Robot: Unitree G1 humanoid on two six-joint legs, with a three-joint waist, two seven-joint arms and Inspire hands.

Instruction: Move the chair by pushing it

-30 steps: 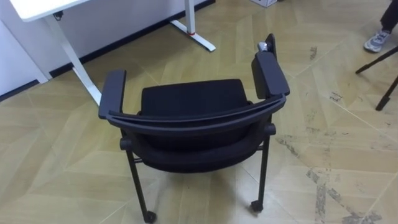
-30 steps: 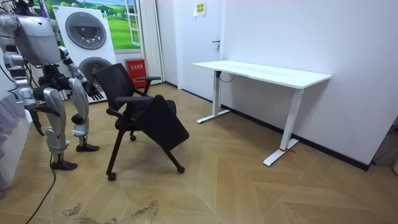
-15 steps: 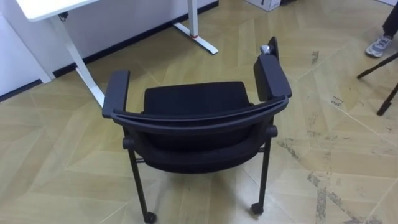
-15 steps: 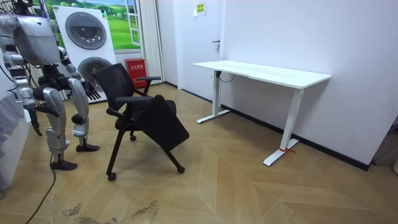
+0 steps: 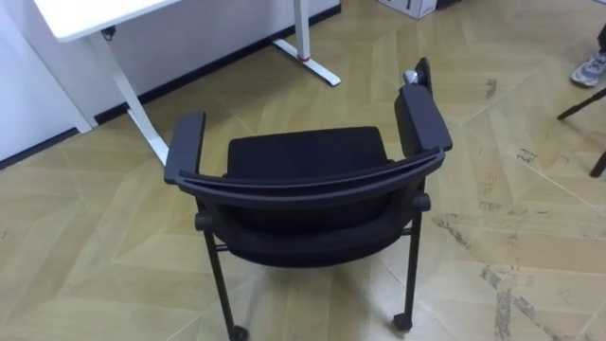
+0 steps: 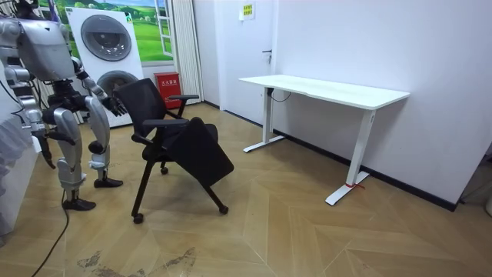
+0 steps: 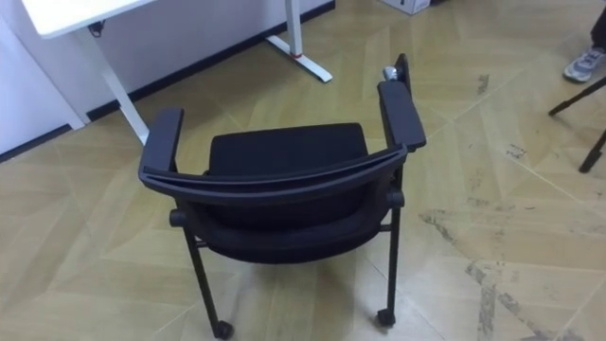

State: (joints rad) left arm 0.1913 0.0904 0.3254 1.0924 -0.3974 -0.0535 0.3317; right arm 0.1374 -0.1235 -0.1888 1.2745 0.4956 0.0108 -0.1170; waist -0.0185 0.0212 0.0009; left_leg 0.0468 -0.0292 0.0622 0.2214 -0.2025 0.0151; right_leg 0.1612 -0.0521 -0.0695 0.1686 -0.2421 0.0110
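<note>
- Chair (image 5: pixel 308 185): black and on castors (image 5: pixel 402 322), it stands on the wooden floor (image 5: pixel 85 246) straight before the robot. The eye views look down on it from behind.
- Its curved top rail is the nearest part. The seat lies beyond it, with the left armrest (image 5: pixel 185 147) and the right armrest (image 5: pixel 423 118) to either side.
- The seat faces away, toward the white desk (image 5: pixel 85 14) at the far left, and the chair stands well apart from the desk's legs.
- In the room view the robot stands upright at the room view's left, just behind the chair's back, with a washing machine (image 6: pixel 104 35) behind it.
- Its left hand (image 6: pixel 115 105) is raised close to the rear of the backrest. I cannot tell whether it touches the chair, or how far open it is.
- Its right hand (image 6: pixel 48 156) hangs low by the robot's side, apart from the chair. Its state cannot be told either.
- Dark scuff marks (image 5: pixel 502 232) streak the floor to the right of the chair, and a person's shoe (image 5: pixel 589 66) shows at the far right edge.
</note>
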